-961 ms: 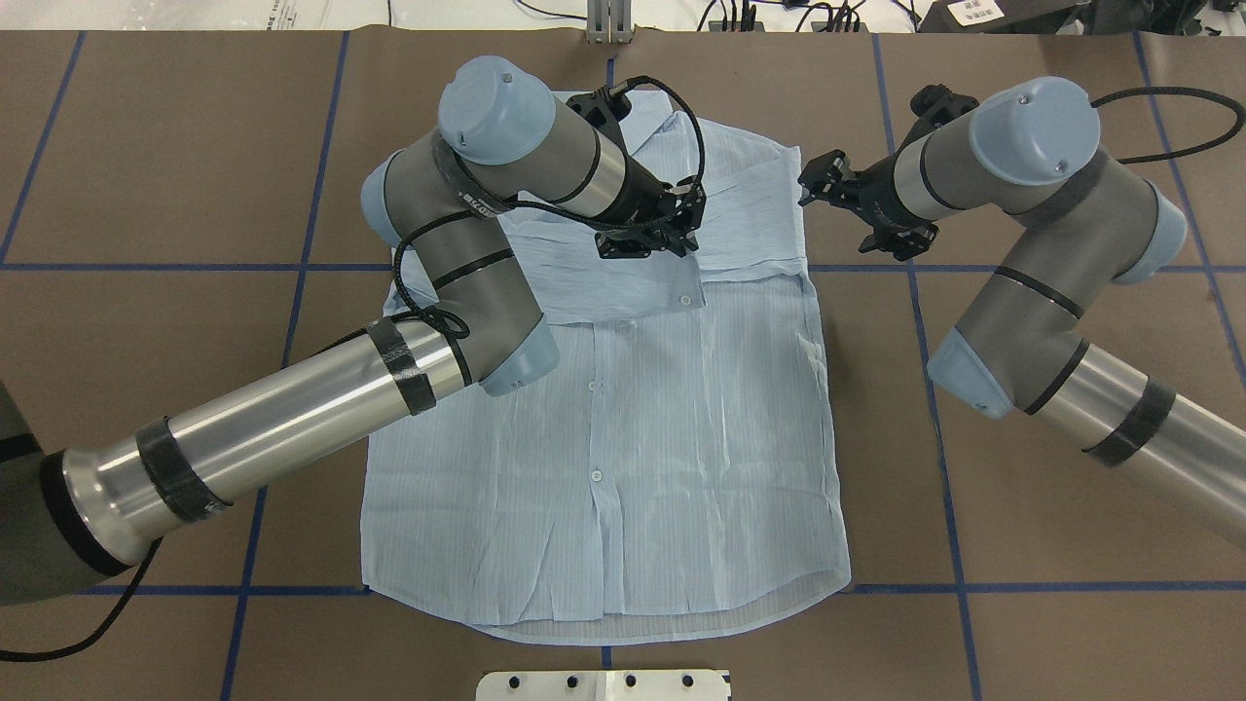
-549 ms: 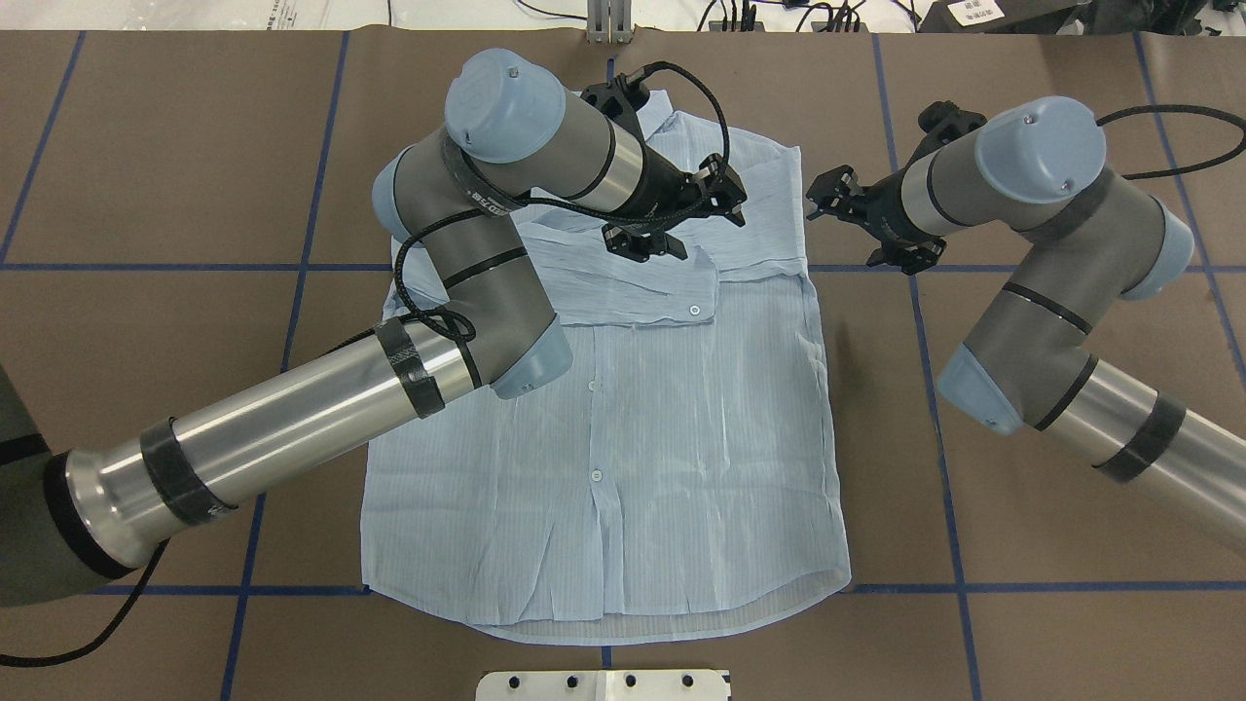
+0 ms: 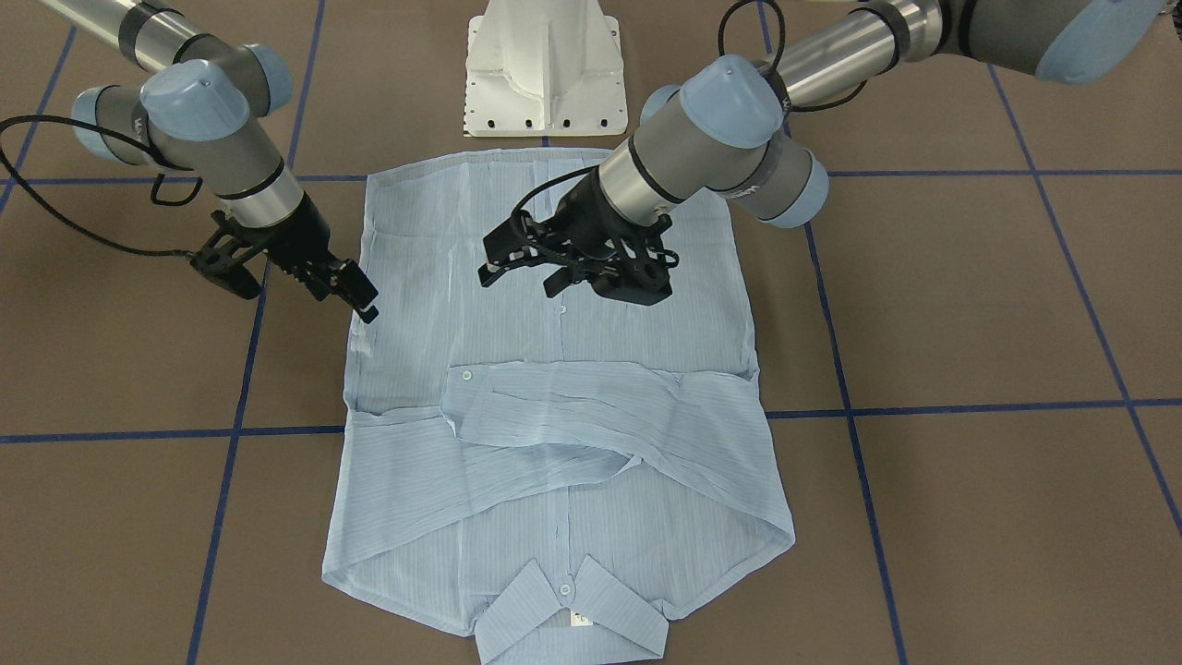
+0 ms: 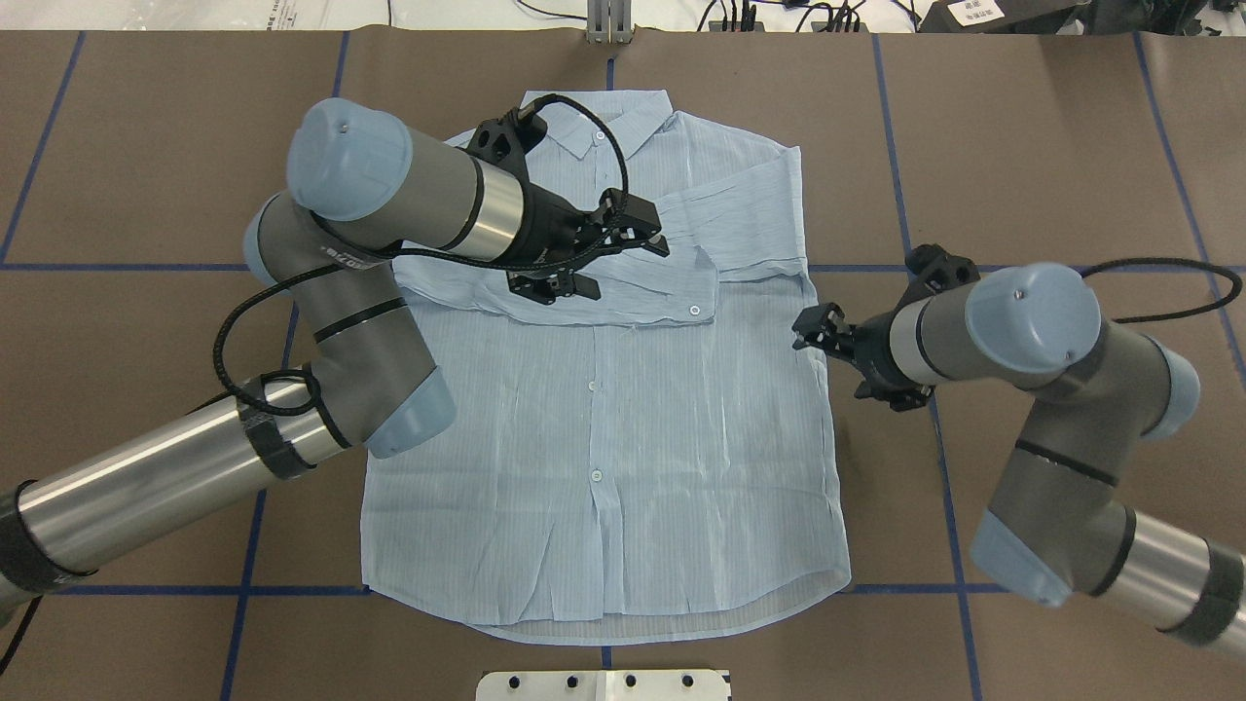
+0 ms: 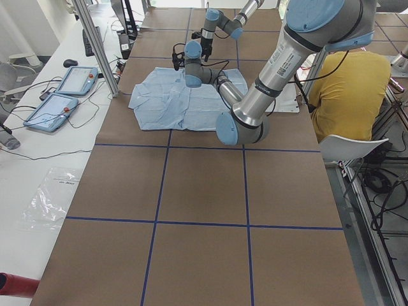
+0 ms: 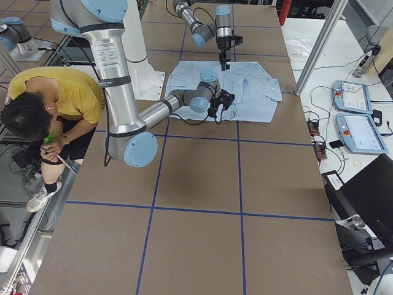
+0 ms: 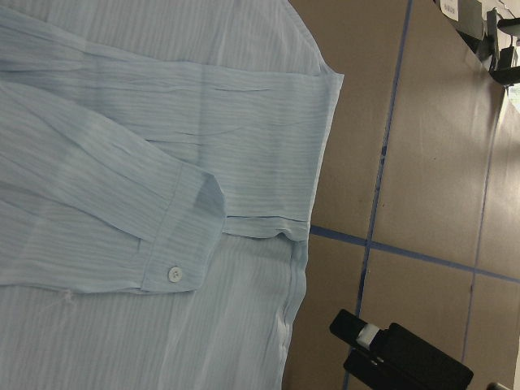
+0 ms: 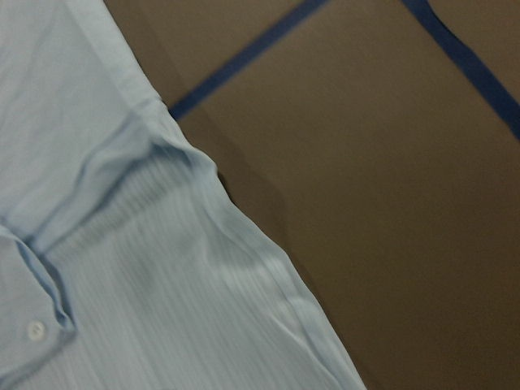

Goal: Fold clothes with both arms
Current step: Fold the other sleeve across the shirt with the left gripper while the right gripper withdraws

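Observation:
The clothes, one light-blue striped shirt, lie flat and buttoned on the brown table, collar at the far end. Both sleeves are folded across the chest, with a buttoned cuff on top. My left gripper hovers open and empty over the folded sleeves. My right gripper sits open and empty at the shirt's right side edge, just below the armpit fold. The left wrist view shows the cuff and side seam.
Blue tape lines grid the brown table. The white pedestal base stands near the shirt's hem. A person in a yellow top sits beside the table. Tablets lie beyond the far edge.
My left arm has swung back, carrying its gripper up and away from the folded sleeve's cuff. My right gripper has moved from shoulder level toward the hem along the shirt's edge.

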